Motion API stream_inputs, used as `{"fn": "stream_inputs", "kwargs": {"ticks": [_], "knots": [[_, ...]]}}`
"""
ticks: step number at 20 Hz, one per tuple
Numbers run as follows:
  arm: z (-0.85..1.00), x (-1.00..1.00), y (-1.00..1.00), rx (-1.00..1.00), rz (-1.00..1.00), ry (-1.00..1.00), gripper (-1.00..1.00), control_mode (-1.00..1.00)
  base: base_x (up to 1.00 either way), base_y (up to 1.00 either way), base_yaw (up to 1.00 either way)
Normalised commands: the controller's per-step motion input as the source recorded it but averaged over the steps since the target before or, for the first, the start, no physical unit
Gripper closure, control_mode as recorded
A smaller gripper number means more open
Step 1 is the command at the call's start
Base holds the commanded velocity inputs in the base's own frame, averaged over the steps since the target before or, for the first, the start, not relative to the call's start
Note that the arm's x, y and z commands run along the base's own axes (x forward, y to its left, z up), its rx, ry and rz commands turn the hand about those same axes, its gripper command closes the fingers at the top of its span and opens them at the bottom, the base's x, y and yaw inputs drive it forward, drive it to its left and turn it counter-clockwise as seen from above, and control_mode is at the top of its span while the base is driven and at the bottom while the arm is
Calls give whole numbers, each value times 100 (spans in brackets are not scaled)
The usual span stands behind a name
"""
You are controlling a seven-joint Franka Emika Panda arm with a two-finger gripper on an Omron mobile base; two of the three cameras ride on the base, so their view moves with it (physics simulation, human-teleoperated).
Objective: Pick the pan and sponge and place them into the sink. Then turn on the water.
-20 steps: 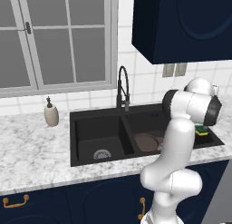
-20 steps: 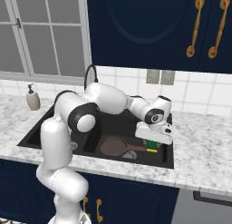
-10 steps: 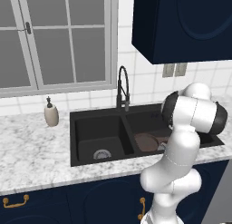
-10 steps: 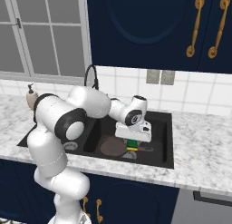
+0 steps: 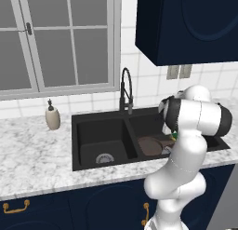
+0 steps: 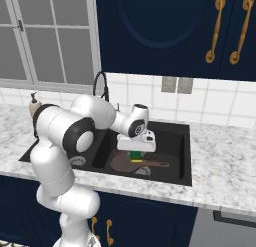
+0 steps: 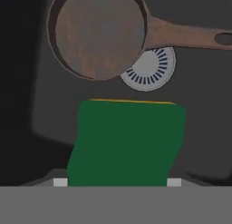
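Left base view: the pan (image 5: pixel 149 145) lies in the sink's (image 5: pixel 93 126) right basin. Right base view: the gripper (image 6: pixel 135 151) hangs over that basin, the sponge (image 6: pixel 135 155) beneath it. Hand view: fingers clamped on the sponge (image 7: pixel 127 143) — beside the pan (image 7: pixel 97 32).

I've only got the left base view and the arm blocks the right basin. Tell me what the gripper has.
Observer: The gripper is shut on the sponge, green face toward the hand camera.
Operator: Say where it is over the sink.
Observer: In the right base view it hangs above the right basin of the sink, beside the pan.
Operator: Report how the pan lies.
Observer: Flat on the basin floor, partly covering the drain; its handle points toward the basin's right wall.
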Motion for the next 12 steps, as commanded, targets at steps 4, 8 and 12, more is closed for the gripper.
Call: {"fn": "stream_inputs", "kwargs": {"ticks": [4,8,12], "knots": [[-19,32,29,0,7,0,100,-100,0,0,0],[-30,13,23,3,7,-5,100,-100,0,0,0],[-49,13,8,9,6,-13,100,-100,0,0,0]]}}
